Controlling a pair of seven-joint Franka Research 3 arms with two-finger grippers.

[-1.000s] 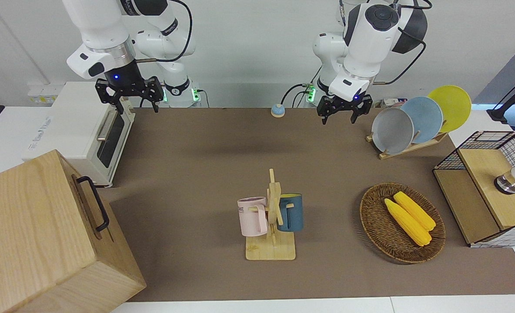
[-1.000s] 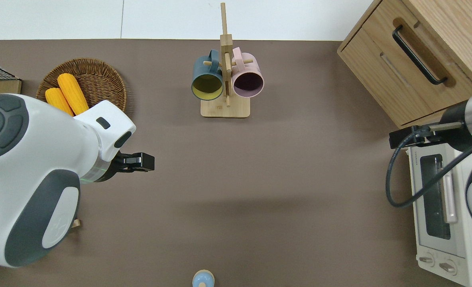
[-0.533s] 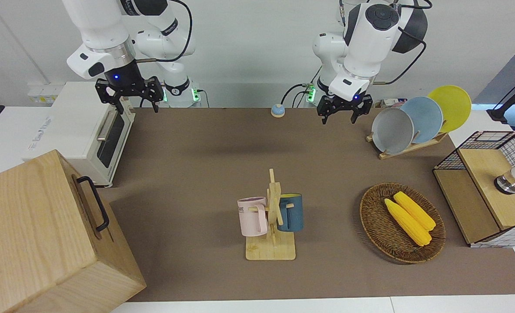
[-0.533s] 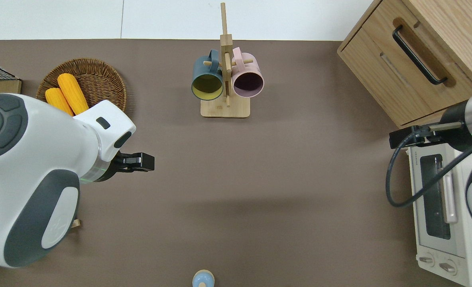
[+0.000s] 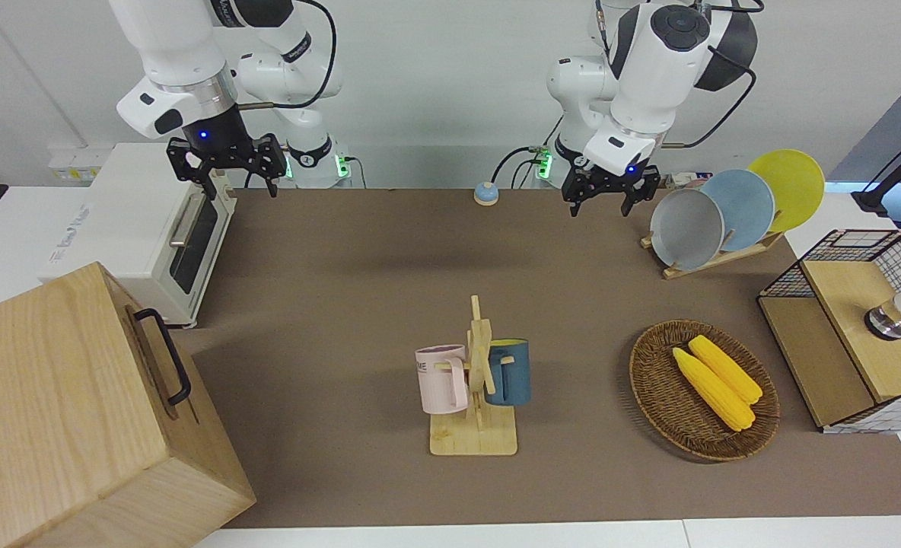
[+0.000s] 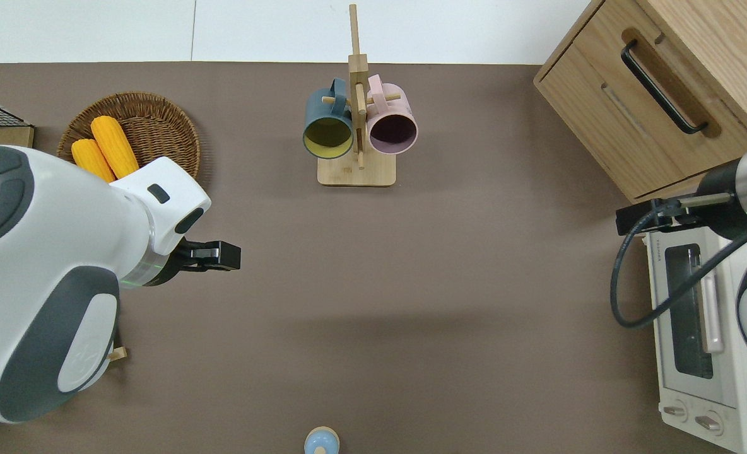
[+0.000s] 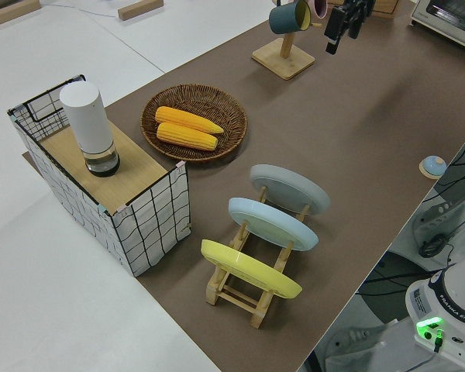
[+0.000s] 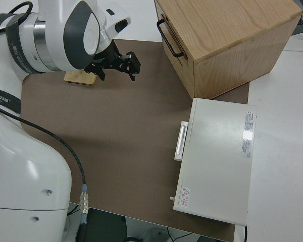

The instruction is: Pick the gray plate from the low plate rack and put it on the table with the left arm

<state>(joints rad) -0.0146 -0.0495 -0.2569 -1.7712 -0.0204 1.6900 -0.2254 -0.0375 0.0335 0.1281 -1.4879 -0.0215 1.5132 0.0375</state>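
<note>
The gray plate leans in the low plate rack at the left arm's end of the table. It stands in the slot toward the right arm's end, with a light blue plate and a yellow plate beside it. It also shows in the left side view. My left gripper is open and empty, in the air over bare mat beside the rack, apart from the plate. In the overhead view my left arm hides the plates and the left gripper shows. The right gripper is parked and open.
A mug tree with a pink and a blue mug stands mid-table. A wicker basket holds two corn cobs. A wire-sided box, a toaster oven, a wooden cabinet and a small blue bell are also here.
My left gripper has shifted slightly toward the plate rack. The plates and the right arm have not moved.
</note>
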